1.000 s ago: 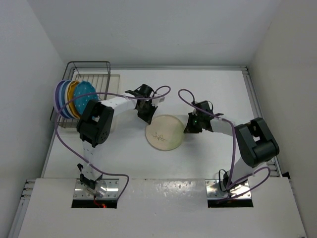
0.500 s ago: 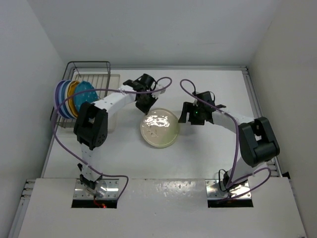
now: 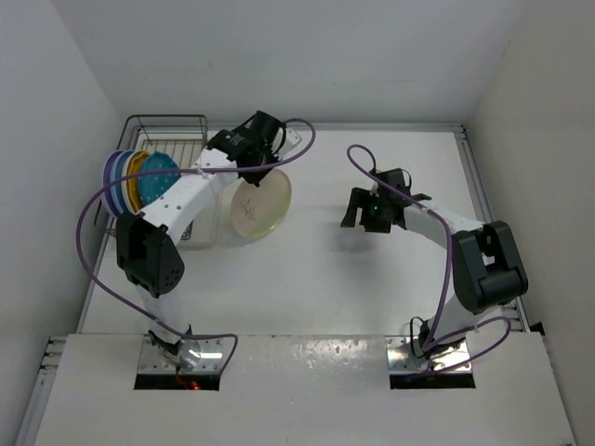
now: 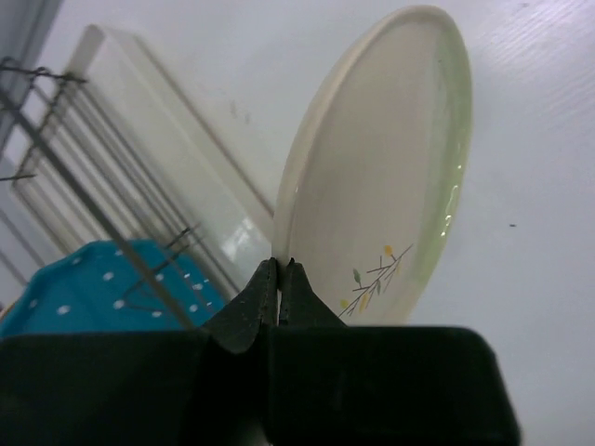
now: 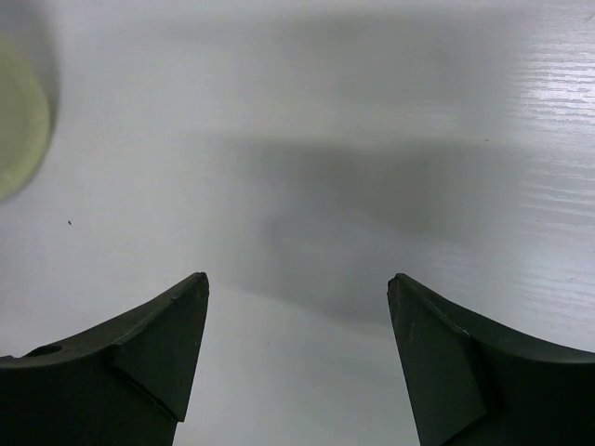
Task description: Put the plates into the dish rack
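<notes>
White table [image 3: 372,279]: left gripper [image 4: 279,269], jaws pinched tight on the rim of the cream plate [image 3: 261,204], holds it tilted just right of the dish rack [image 3: 167,123]; right gripper [image 5: 297,283], well right of the rack, spread wide, empty.

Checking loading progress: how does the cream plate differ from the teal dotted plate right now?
The cream plate is outside the dish rack, held tilted by its rim in the left gripper; the teal plate stands racked. The cream plate bears a sprig mark; the teal plate has white dots. Both look round and similar in size.
</notes>
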Available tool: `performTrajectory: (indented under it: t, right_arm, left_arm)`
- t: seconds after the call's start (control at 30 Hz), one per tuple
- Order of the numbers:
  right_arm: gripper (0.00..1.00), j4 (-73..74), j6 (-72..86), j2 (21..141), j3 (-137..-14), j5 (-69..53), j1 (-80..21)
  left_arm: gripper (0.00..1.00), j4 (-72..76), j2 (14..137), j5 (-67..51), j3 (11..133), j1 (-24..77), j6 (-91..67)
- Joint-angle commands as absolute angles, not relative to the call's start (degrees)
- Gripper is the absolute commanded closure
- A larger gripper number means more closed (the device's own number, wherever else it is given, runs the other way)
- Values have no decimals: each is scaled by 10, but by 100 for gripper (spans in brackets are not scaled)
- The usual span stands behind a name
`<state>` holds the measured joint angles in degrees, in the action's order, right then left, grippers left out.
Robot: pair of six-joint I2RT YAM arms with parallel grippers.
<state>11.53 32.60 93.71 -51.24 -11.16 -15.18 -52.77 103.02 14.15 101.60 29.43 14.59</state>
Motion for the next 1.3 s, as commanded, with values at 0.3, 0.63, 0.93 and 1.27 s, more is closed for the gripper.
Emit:
performTrajectory:
  t: [0.3,0.63,0.93,1.27]
  right_arm:
    - [22,95,337,896,-494,-104,-150]
    - [22,92,337,896,-492,-105,-150]
    - [22,92,343,896,-493,-109,-149]
    - [22,86,348,884,-474,-103,-149]
  left_arm:
    - [100,-485,972,374,1121,276,219]
    - [100,-446,972,467,1131,276,278]
    - [100,-419,961,516,1199,242,328]
    - [100,-394,933,554,1180,175,361]
